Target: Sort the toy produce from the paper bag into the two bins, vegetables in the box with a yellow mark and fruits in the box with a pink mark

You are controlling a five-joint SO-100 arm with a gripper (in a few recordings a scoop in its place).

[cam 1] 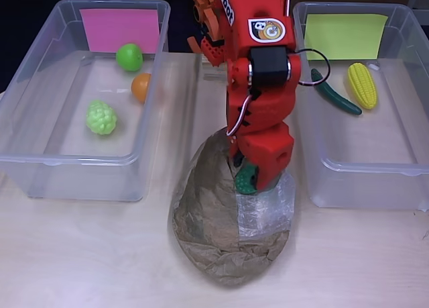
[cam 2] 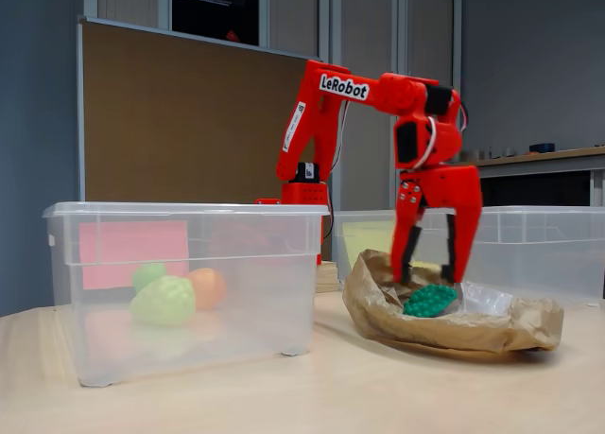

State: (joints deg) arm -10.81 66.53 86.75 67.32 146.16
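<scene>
A crumpled brown paper bag (cam 1: pixel 214 227) lies on its side between the two bins, also seen in the fixed view (cam 2: pixel 454 325). A dark green bumpy toy vegetable (cam 2: pixel 430 300) rests in its mouth and pokes out from under the arm in the overhead view (cam 1: pixel 245 179). My red gripper (cam 2: pixel 430 278) hangs straight down over it, open, with one finger on each side of the toy. The pink-marked bin (cam 1: pixel 40 167) holds a green ball (cam 1: pixel 129 56), an orange (cam 1: pixel 141 87) and a light green bumpy fruit (cam 1: pixel 101 117). The yellow-marked bin (cam 1: pixel 375 194) holds a cucumber (cam 1: pixel 335 94) and a corn cob (cam 1: pixel 362 85).
The red arm (cam 1: pixel 258 73) reaches from its base at the back of the table down between the bins. Clear plastic film (cam 1: pixel 271 211) lines the bag's mouth. Bare tabletop (cam 1: pixel 80 254) lies in front of the bins and the bag.
</scene>
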